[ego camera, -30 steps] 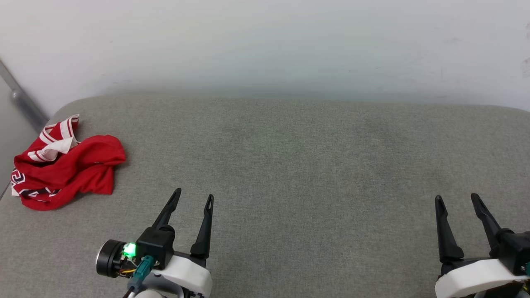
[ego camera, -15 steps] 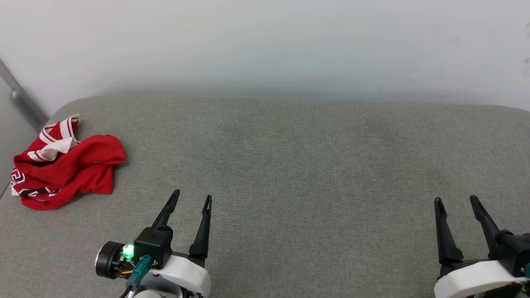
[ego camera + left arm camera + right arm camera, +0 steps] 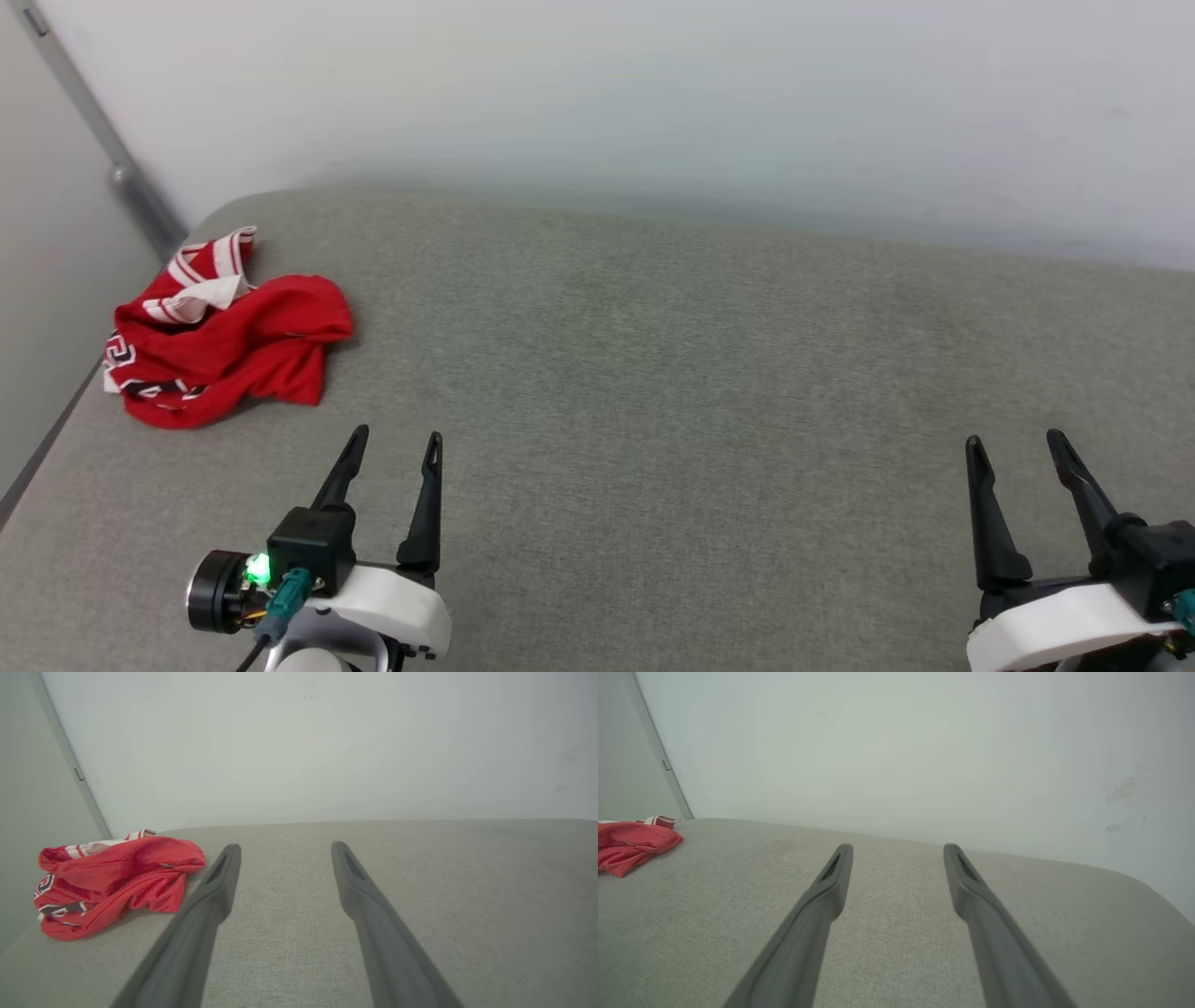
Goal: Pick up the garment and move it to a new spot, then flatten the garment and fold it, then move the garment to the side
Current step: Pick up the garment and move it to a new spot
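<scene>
The garment [image 3: 229,336] is a red jersey with white striped trim and dark lettering, lying crumpled near the far left corner of a grey padded surface [image 3: 653,373]. It also appears as the garment [image 3: 117,877] at the left of the left wrist view and the garment [image 3: 630,842] at the left edge of the right wrist view. My left gripper [image 3: 395,439] stands open at the lower left, nearer to me than the jersey and apart from it. My right gripper [image 3: 1016,441] is open at the lower right, far from it. Both hold nothing.
A pale wall [image 3: 653,103] rises behind the surface. A grey vertical strip [image 3: 103,140] runs down the wall's corner at the far left, just beyond the garment. The surface's left edge [image 3: 47,448] lies close beside the jersey.
The whole head view has shifted, so the camera has turned left and the jersey sits further right in frame. The left gripper has edged slightly left. Both grippers stay open.
</scene>
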